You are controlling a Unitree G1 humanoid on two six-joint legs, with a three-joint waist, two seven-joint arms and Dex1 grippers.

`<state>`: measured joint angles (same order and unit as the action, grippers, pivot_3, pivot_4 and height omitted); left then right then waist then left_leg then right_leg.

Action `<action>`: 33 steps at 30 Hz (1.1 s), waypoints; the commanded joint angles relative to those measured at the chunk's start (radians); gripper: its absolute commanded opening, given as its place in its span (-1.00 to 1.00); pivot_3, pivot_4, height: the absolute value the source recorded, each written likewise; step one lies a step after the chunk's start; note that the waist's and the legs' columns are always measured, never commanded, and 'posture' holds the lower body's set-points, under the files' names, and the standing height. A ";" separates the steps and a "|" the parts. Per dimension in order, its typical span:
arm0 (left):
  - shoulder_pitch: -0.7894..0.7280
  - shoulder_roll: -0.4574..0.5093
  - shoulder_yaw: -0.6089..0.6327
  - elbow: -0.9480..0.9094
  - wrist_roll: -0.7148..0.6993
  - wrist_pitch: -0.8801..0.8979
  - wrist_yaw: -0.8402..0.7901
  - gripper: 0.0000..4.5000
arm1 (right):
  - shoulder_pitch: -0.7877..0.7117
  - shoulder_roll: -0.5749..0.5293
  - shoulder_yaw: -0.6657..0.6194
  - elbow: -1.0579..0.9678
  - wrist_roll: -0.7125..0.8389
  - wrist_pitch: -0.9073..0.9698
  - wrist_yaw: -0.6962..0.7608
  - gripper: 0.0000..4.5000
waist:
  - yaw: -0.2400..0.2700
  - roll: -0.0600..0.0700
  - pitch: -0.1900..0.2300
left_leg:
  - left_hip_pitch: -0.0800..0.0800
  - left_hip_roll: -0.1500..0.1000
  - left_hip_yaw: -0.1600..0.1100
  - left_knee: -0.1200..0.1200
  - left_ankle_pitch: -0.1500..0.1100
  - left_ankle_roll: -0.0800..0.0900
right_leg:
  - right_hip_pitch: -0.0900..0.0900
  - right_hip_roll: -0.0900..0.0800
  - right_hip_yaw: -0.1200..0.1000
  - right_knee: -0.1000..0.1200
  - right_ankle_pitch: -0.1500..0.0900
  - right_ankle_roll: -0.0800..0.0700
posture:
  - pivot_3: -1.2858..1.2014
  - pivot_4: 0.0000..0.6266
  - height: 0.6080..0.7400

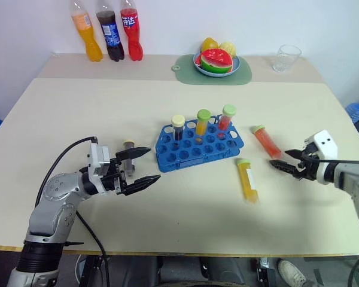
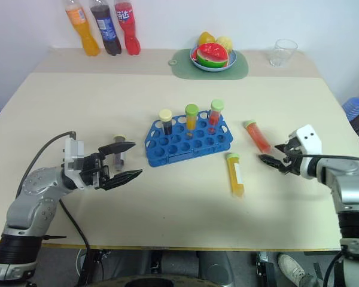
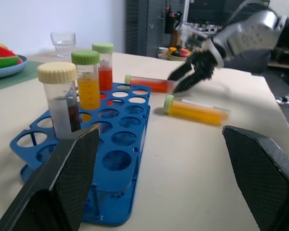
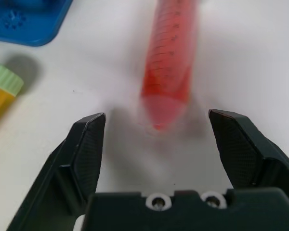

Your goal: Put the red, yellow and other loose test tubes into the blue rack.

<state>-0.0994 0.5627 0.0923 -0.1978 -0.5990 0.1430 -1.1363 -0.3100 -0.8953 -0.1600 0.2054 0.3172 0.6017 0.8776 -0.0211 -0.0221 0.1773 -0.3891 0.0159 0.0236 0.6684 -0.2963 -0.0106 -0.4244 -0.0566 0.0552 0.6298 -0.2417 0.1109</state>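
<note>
Two loose tubes lie flat on the table right of centre: a red tube point(image 1: 267, 142) and, below and left of it, a yellow tube point(image 1: 248, 180). Just left of both stands the blue rack point(image 1: 197, 145), mid-frame, with three capped tubes upright in its back row and one more small tube point(image 1: 129, 154) lying off its left end. At the right edge, the right gripper point(image 1: 289, 162) points at the red tube's lower end with its jaws spread and empty; the wrist view puts that rounded tip between the black fingers point(image 4: 84, 149), not yet touched. At lower left the left gripper point(image 1: 142, 167) hovers wide open, holding nothing. The step in hand looks like picking up the red tube. Next, the claw should probably slide forward around the tube and close.
</note>
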 commanded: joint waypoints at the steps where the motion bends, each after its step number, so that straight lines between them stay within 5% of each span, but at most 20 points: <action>1: 0.003 -0.003 0.002 -0.020 0.002 -0.016 0.001 0.87 | -0.128 -0.045 0.039 0.060 -0.029 0.040 0.034 0.70 | -0.003 0.000 0.000 | 0.000 0.000 0.000 0.000 0.000 0.000 | 0.000 0.000 0.000 0.000 0.000 0.000 | 0.03 -0.52 1.00; 14: 0.056 -0.007 0.008 -0.059 0.006 -0.020 0.022 0.87 | -0.648 0.049 0.314 0.630 -0.224 0.038 0.241 0.70 | 0.001 0.001 0.000 | -0.001 0.000 0.000 0.000 0.000 0.000 | 0.000 0.000 0.000 -0.001 0.000 0.000 | 0.03 -0.52 1.00; 27: 0.100 -0.006 0.015 -0.096 0.004 -0.022 0.053 0.87 | -0.782 0.195 0.352 0.956 -0.361 -0.091 0.169 0.70 | -0.016 0.000 -0.001 | 0.000 0.000 0.001 0.000 0.000 -0.001 | 0.000 -0.001 0.000 0.000 0.000 -0.001 | 0.03 -0.52 1.00; 30: 0.102 -0.005 0.014 -0.097 0.004 -0.020 0.055 0.87 | -0.800 0.190 0.380 0.984 -0.407 -0.117 0.194 0.38 | -0.020 0.001 -0.001 | 0.000 0.000 0.001 0.000 0.000 -0.001 | 0.000 -0.001 0.000 0.000 0.001 -0.001 | 0.03 -0.52 1.00; 33: 0.103 -0.006 0.011 -0.097 0.004 -0.019 0.056 0.87 | -0.809 0.177 0.402 0.994 -0.444 -0.142 0.230 -0.30 | -0.020 0.001 -0.001 | 0.000 0.000 0.000 0.000 0.000 -0.001 | 0.000 -0.001 -0.001 0.000 0.001 -0.001 | 0.03 -0.52 1.00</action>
<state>-0.0013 0.5538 0.0937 -0.2594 -0.5912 0.1377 -1.0818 -1.1190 -0.7032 0.2251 1.1782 -0.0938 0.4691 1.0870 -0.0413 -0.0210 0.1762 -0.3891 0.0157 0.0238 0.6680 -0.2959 -0.0114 -0.4243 -0.0575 0.0546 0.6298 -0.2412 0.1102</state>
